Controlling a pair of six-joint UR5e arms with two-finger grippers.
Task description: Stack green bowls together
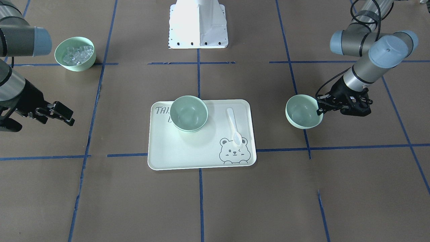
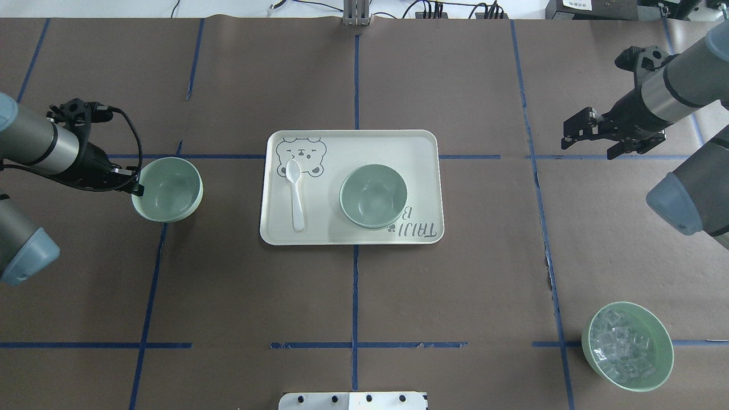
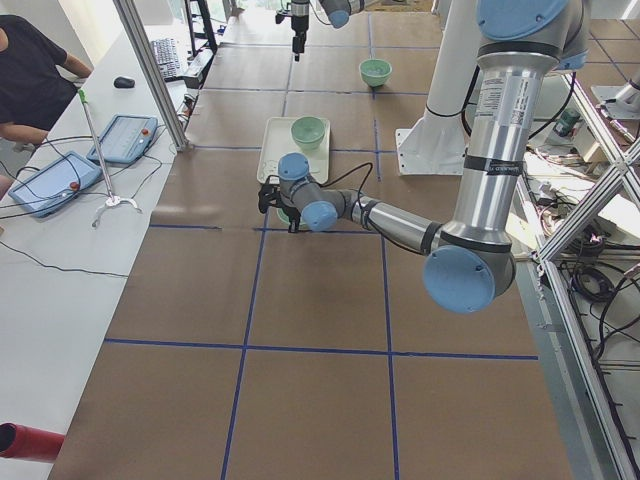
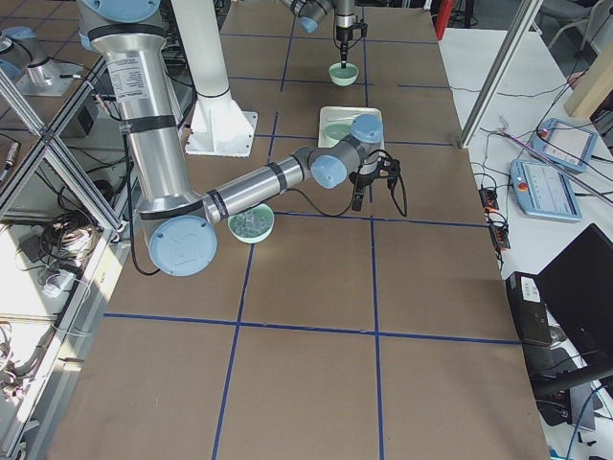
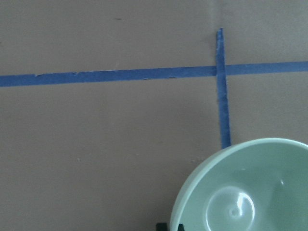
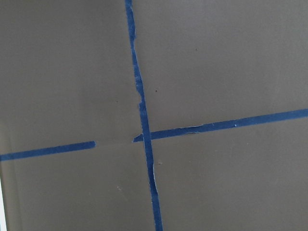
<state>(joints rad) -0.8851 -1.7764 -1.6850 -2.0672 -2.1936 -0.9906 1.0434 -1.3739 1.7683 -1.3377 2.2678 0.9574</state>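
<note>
Left fingers [image 2: 135, 188] are pinching the rim of a green bowl [image 2: 168, 189] on the counter. Next up I'd guess: carry it to the stacked bowls [image 2: 373, 195] well beyond, centred. Right fingers [image 2: 572, 132], way off, are spread and empty.

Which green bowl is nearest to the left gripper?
The lone bowl left of the tray: the left gripper pinches its rim. The tray bowl and the ice bowl lie farther off.
</note>
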